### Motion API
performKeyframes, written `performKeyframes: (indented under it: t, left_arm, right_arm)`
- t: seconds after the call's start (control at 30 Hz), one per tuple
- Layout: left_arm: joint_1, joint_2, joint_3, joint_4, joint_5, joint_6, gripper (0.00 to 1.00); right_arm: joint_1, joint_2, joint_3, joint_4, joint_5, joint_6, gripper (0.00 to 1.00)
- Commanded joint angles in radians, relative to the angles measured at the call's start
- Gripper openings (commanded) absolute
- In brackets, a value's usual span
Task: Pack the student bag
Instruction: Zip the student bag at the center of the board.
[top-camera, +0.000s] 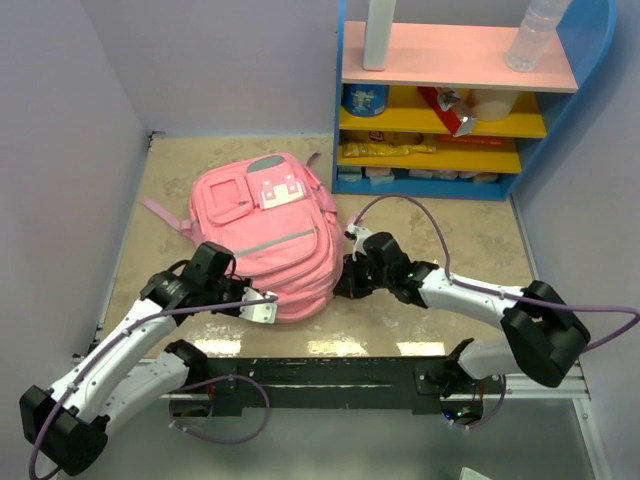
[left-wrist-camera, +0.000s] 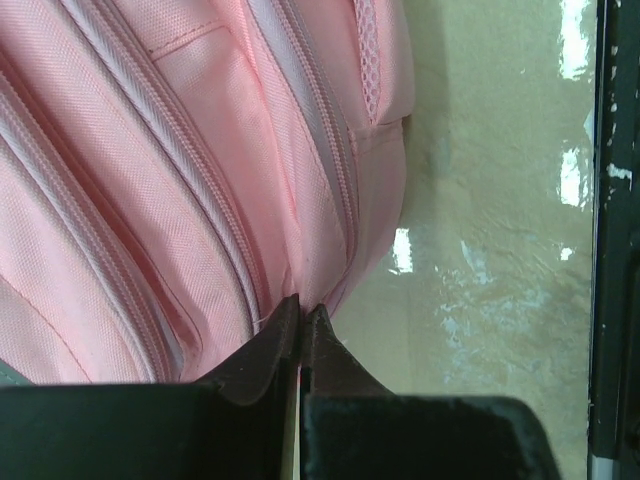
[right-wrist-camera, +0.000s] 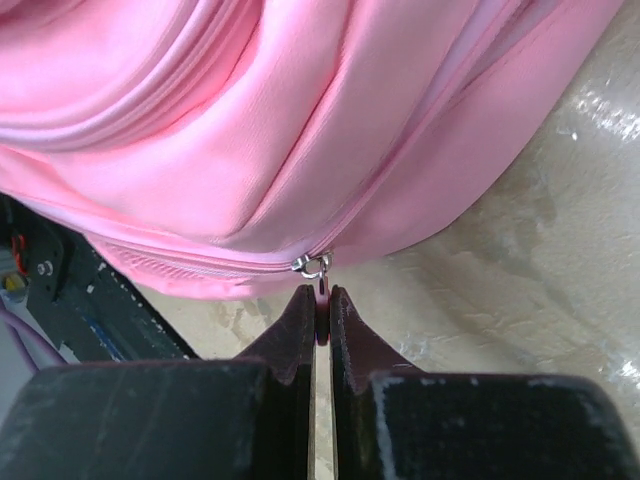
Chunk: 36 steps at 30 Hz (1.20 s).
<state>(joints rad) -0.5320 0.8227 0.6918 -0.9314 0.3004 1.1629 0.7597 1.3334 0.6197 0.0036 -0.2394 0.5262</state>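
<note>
The pink student bag (top-camera: 265, 235) lies flat on the table, its grey-and-white front patch facing up. My left gripper (top-camera: 262, 300) is at the bag's near edge, shut on a fold of the bag's pink fabric (left-wrist-camera: 300, 250) beside a zipper line. My right gripper (top-camera: 350, 285) is at the bag's near right side, shut on a pink zipper pull (right-wrist-camera: 322, 295) that hangs from a silver slider (right-wrist-camera: 312, 264). The zipper (right-wrist-camera: 200, 262) looks closed on the left of the slider. The bag fills the upper part of both wrist views (right-wrist-camera: 300, 120).
A blue shelf unit (top-camera: 455, 100) with pink and yellow shelves stands at the back right, holding bottles, snack packets and boxes. Purple walls close the left and back. The black mounting rail (top-camera: 320, 375) runs along the near edge.
</note>
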Motion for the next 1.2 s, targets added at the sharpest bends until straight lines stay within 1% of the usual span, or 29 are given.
performKeyframes:
  t: [0.0, 0.1, 0.23, 0.33, 0.5, 0.57, 0.7, 0.77, 0.9, 0.93, 1.0, 1.07, 1.1, 1.17]
  left_arm:
    - [0.047, -0.037, -0.003, -0.147, -0.104, 0.029, 0.0]
    - [0.096, -0.053, -0.011, -0.171, -0.121, 0.05, 0.0]
    - [0.202, -0.079, -0.017, -0.196, -0.125, 0.107, 0.0]
    - [0.259, -0.067, -0.046, -0.192, -0.167, 0.162, 0.0]
    - [0.345, -0.016, 0.032, -0.207, -0.124, 0.192, 0.0]
    - [0.362, 0.012, 0.055, -0.208, -0.116, 0.202, 0.0]
    - [0.397, 0.067, 0.127, -0.23, -0.064, 0.202, 0.0]
    - [0.4, 0.088, 0.132, -0.236, -0.06, 0.201, 0.0]
    - [0.403, 0.095, 0.117, -0.244, -0.083, 0.208, 0.0]
    - [0.403, 0.095, 0.12, -0.247, -0.081, 0.204, 0.0]
    - [0.403, 0.099, 0.132, -0.253, -0.061, 0.198, 0.0]
    - [0.405, 0.122, 0.144, -0.251, -0.025, 0.181, 0.0]
    - [0.403, 0.139, 0.161, -0.28, 0.023, 0.182, 0.0]
    - [0.4, 0.223, 0.195, -0.313, 0.083, 0.195, 0.0]
  right_arm:
    - [-0.031, 0.056, 0.098, -0.045, 0.023, -0.089, 0.0]
    - [-0.063, 0.116, 0.15, -0.031, 0.031, -0.121, 0.0]
    - [-0.121, 0.199, 0.216, -0.008, 0.018, -0.161, 0.0]
    - [-0.152, 0.256, 0.265, 0.051, 0.019, -0.163, 0.0]
    - [-0.163, 0.337, 0.373, 0.058, 0.029, -0.181, 0.0]
    - [-0.163, 0.357, 0.399, 0.061, 0.035, -0.19, 0.0]
    - [-0.166, 0.386, 0.422, 0.074, 0.104, -0.201, 0.0]
    - [-0.169, 0.397, 0.437, 0.085, 0.153, -0.203, 0.0]
    - [-0.178, 0.447, 0.514, 0.087, 0.187, -0.206, 0.0]
    - [-0.18, 0.458, 0.532, 0.082, 0.187, -0.206, 0.01]
    - [-0.18, 0.478, 0.572, 0.07, 0.199, -0.2, 0.07]
    - [-0.178, 0.477, 0.584, 0.076, 0.212, -0.184, 0.11]
    - [-0.18, 0.478, 0.592, 0.075, 0.207, -0.181, 0.16]
    - [-0.18, 0.486, 0.636, 0.046, 0.206, -0.17, 0.2]
